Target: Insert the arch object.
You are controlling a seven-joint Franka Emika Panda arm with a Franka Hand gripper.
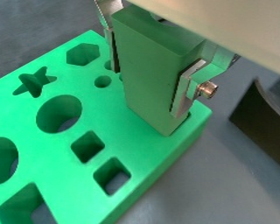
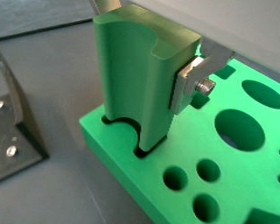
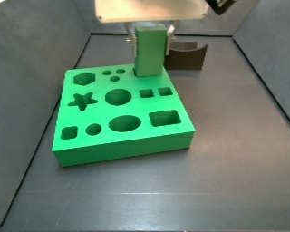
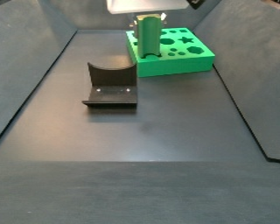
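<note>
The arch object [image 2: 136, 74] is a tall green column with a half-round groove down one face. It stands upright with its lower end in the arch-shaped hole at a corner of the flat green board [image 2: 113, 140]. My gripper [image 1: 150, 74] is shut on its upper part; a silver finger [image 2: 187, 83] presses one side. The column also shows in both side views [image 3: 151, 53] [image 4: 146, 44], under the gripper [image 3: 151, 29] [image 4: 149, 19]. No separate small dark brown block shows.
The board [image 3: 111, 152] [image 4: 178, 63] has star, hexagon, round, oval and square holes. The dark fixture [image 3: 190, 56] [image 4: 111, 86] [image 2: 14, 122] stands on the grey floor beside the board. Dark walls enclose the floor.
</note>
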